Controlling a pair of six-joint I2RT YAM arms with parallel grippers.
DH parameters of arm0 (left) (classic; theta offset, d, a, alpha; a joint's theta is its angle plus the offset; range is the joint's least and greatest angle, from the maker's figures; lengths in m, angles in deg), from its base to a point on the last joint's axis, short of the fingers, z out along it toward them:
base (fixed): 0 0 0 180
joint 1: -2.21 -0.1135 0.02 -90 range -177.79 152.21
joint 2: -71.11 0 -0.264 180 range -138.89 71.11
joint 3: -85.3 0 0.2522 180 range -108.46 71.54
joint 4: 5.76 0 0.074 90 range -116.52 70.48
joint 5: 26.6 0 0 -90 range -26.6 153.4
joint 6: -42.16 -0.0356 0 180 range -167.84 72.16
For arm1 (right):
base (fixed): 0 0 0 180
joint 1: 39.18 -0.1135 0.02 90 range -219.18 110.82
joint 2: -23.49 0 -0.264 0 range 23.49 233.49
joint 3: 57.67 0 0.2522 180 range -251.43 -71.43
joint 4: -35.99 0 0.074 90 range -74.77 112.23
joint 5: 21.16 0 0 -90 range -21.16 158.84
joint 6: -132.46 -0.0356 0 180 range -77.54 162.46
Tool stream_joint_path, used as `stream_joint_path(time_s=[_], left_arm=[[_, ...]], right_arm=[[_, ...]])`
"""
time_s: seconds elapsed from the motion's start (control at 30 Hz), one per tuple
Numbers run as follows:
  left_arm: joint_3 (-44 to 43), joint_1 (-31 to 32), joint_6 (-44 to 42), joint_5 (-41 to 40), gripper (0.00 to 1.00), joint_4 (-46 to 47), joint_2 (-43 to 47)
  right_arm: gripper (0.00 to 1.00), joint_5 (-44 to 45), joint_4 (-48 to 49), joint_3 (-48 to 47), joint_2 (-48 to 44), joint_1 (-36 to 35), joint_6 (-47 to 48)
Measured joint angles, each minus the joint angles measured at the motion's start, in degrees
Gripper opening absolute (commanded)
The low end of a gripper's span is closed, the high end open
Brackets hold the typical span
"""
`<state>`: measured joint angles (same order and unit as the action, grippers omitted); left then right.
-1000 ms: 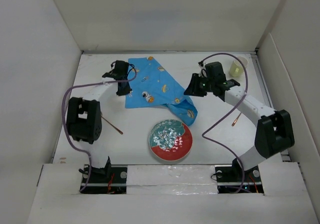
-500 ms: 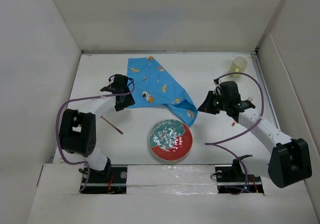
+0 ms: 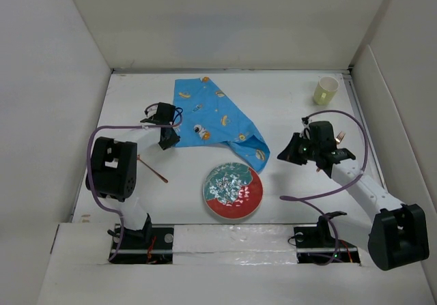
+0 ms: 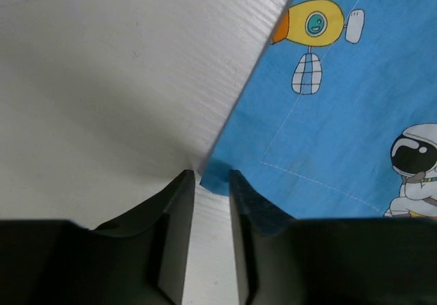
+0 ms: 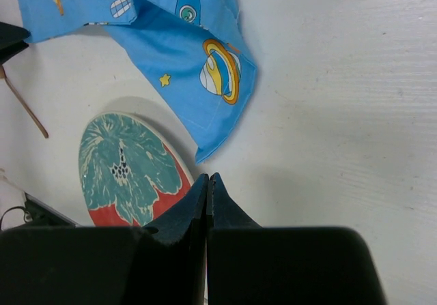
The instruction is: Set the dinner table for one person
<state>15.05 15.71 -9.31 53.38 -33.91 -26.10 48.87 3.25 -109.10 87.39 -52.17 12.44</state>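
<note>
White walls enclose the dinner table [image 3: 287, 97], which fills the overhead view. A blue cartoon-print placemat [image 3: 212, 117] lies rumpled at its middle, with a red and teal plate [image 3: 233, 191] just below it. The left gripper [image 4: 208, 179] is narrowly parted at the cloth's left corner, which seems to sit between its fingertips. The right gripper [image 5: 207, 179], pressed closed and empty, hovers right of the plate.

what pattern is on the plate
Large teal flower on one side of the plate, red on the other; clearest in right wrist view.
</note>
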Motion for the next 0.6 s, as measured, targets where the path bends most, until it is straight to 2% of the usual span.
stream_joint_path(time_s=[0.03, 0.13, 0.2, 0.23, 0.27, 0.37, 0.6], left_arm=[[0.0, 0.0, 0.1, -0.2, 0.17, 0.3, -0.1], [-0.2, 0.0, 0.2, -0.4, 0.16, 1.4, -0.6], [-0.2, 0.0, 0.3, -0.5, 0.12, 1.8, -0.8], [-0.2, 0.0, 0.3, -0.5, 0.05, 1.9, -0.9], [-0.3, 0.0, 0.3, -0.6, 0.01, 2.2, -0.9], [-0.6, 0.0, 0.1, -0.9, 0.0, 2.1, -1.2], [-4.4, 0.0, -1.9, -0.9, 0.0, -0.9, -1.3]], right_arm=[[0.0, 0.0, 0.0, 0.0, -0.2, 0.3, 0.0], [0.01, 0.0, 0.1, 0.1, -0.3, 0.9, 0.0], [0.18, 0.0, 0.1, 0.4, -0.5, 1.5, -0.1], [0.31, 0.0, 0.2, 0.7, -0.7, 2.0, -0.1], [0.37, 0.1, 0.2, 1.1, -0.8, 2.4, -0.3], [0.49, 0.1, 0.1, 2.1, -0.7, 3.0, -0.2], [0.5, -2.0, 1.0, 3.0, 7.0, 2.7, 0.5]])
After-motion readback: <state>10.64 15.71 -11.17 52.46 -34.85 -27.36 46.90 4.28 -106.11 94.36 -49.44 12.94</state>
